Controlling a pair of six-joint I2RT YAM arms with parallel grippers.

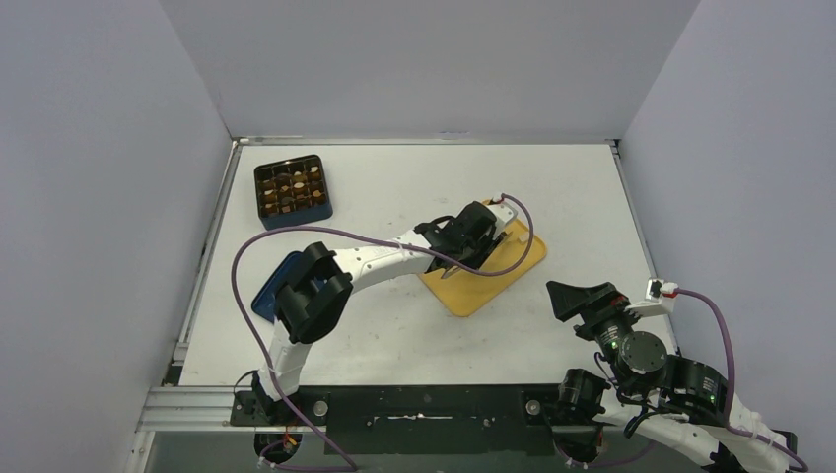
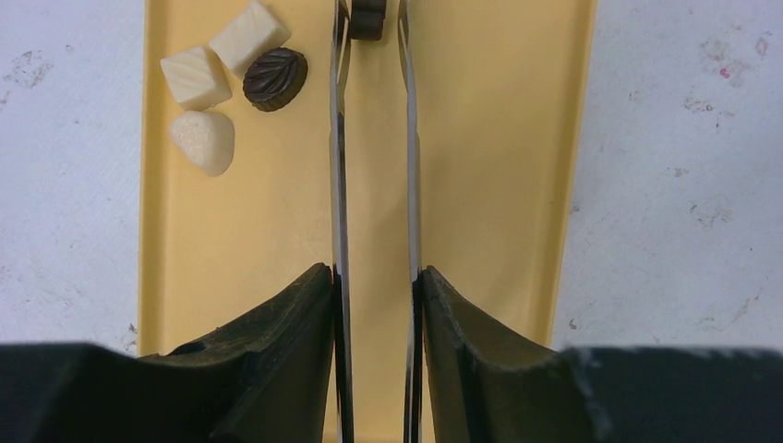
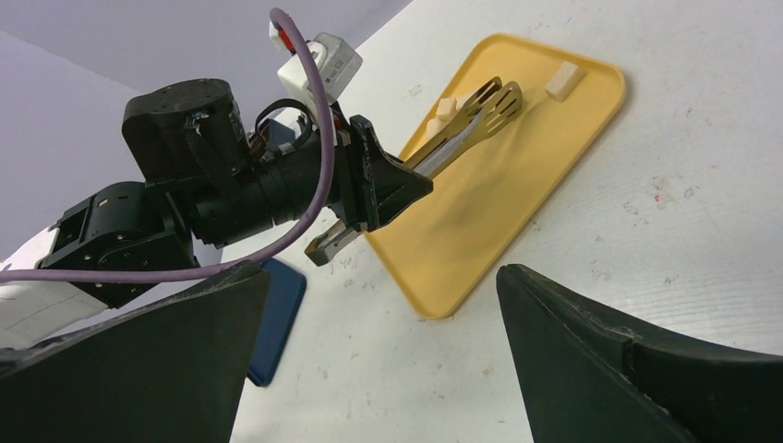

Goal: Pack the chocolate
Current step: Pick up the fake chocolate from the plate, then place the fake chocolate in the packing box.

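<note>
squeezing the long tongs [image 2: 340, 185] so their tips close on a dark chocolate [image 2: 367, 18] over the yellow tray [image 2: 480, 185], the left pincer [image 2: 374, 277] stays out of the sweets; box [image 1: 293, 190] sits far left, right pincer [image 3: 380, 277] gapes wide, idle

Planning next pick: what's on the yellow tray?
At least three cream chocolates, a dark leaf-shaped one, and a dark piece between the tongs' tips. The left gripper hides part of the tray's far left side.

Chocolates [image 2: 195, 77] sit on the tray [image 1: 478, 292], right of the box [image 1: 297, 218].
</note>
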